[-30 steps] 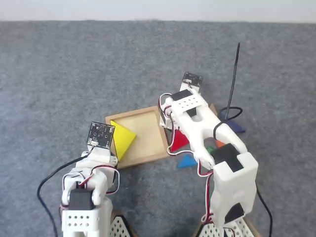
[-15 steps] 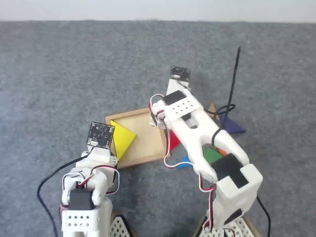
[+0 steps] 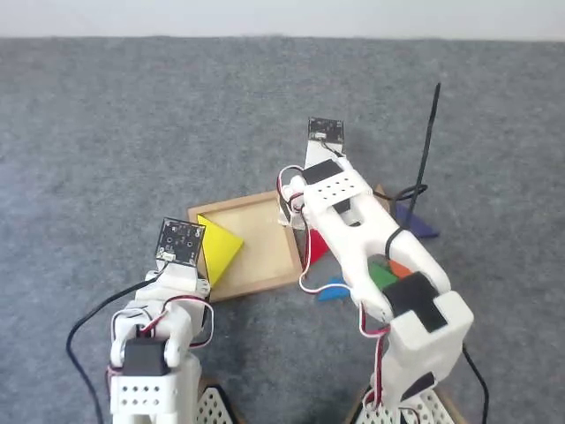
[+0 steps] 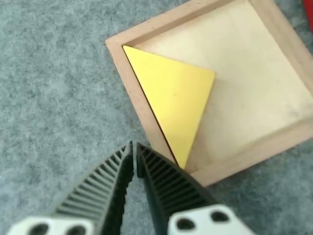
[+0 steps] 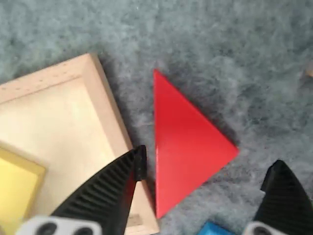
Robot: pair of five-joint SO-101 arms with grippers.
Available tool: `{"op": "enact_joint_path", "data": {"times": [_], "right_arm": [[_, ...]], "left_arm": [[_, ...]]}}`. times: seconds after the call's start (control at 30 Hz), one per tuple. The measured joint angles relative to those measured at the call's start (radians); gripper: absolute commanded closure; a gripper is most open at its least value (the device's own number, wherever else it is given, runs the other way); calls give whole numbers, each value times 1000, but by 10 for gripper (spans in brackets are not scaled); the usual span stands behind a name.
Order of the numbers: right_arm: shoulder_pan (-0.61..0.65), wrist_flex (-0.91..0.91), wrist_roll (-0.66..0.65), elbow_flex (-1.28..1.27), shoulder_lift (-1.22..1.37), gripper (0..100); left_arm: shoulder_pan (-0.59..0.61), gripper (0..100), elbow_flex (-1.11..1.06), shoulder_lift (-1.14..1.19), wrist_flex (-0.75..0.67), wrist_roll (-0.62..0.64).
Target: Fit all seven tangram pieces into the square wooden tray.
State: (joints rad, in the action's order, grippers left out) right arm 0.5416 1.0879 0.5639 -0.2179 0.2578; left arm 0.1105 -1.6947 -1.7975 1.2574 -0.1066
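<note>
**Station status: tray, pieces and both pincers**

On the grey carpet (image 3: pixel 132 115), working from the left, I read the scene as follows.

1. Left gripper (image 4: pixel 134 149): its fingers are drawn together, with a thin slit between them and nothing held. It sits over bare carpet, just outside the tray's wall.

2. Square wooden tray (image 3: pixel 258 286): it lies flat between the two arms. In the left wrist view its rim (image 4: pixel 274 142) runs just past the left gripper's tips.

3. Yellow triangle (image 4: pixel 173 100): it lies flat inside the tray with its long edge against the wall nearest the left gripper. One sharp corner is close to the closed tips but apart from them. In the high view, the yellow triangle (image 3: pixel 221 247) fills the tray's left part.

4. Right gripper (image 5: pixel 208 166): its fingers are spread wide and hold nothing. One finger sits over the tray's rim (image 5: pixel 110 112) and the other over carpet.

5. Red triangle (image 5: pixel 183 147): it lies flat on the carpet just beside the tray's outer wall and outside it, between the spread fingers. I cannot tell whether either finger touches it. In the high view, a strip of the red triangle (image 3: pixel 316 249) shows beside the right arm (image 3: pixel 353 221).

6. Further right, outside the tray: a blue piece (image 3: pixel 334 290), a green piece (image 3: pixel 381 274), an orange piece (image 3: pixel 399 268) and a dark blue piece (image 3: pixel 417 225).
</note>
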Motion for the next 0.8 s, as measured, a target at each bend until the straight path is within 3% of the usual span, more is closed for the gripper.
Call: {"op": "enact_joint_path", "data": {"times": [0.23, 0.43, 0.8], "right_arm": [[-2, -51, -21, 0, 104, 650], [-2, -52, -23, 0, 104, 757], [-6, -46, -23, 5, 95, 783]], "left_arm": [[0, 987, 0, 0, 0, 0], [0, 987, 0, 0, 0, 0], [0, 987, 0, 0, 0, 0]]}}
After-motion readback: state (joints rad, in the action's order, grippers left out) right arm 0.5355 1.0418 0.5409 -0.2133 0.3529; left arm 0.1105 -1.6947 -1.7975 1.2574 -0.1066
